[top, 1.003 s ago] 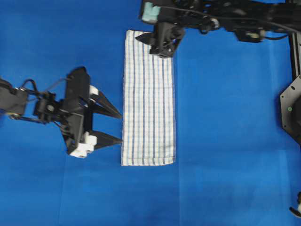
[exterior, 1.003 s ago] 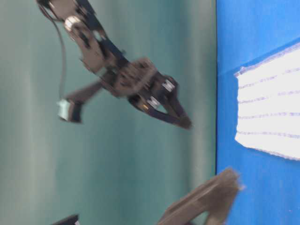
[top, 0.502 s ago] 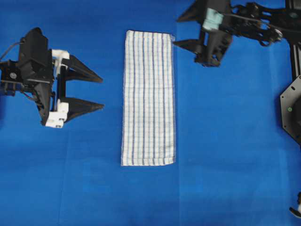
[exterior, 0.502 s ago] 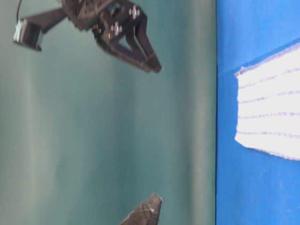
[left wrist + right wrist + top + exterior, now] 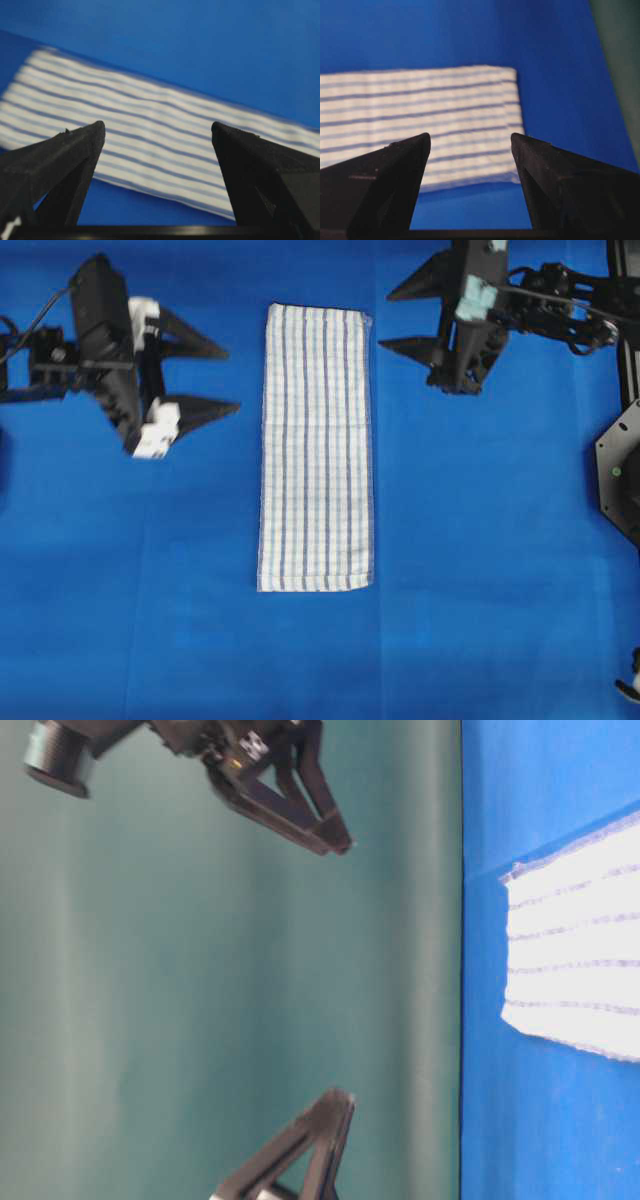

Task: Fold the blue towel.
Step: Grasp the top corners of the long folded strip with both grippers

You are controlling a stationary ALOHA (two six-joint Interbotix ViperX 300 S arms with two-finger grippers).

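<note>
Towel lying flat, both end effectors hanging wide and empty.

I am seeing the blue-striped white towel (image 5: pixel 317 447) lying as a long narrow strip on the tabletop (image 5: pixel 480 570), between my left end effector (image 5: pixel 205 378) and right end effector (image 5: pixel 412 316), touching neither. I am judging it thin, limp and light, so I am planning to pinch its far corners.

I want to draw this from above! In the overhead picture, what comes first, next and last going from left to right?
Left hand, open → blue-striped white towel, lying flat in the middle → right hand, open. All of it is over the blue table covering.
</note>
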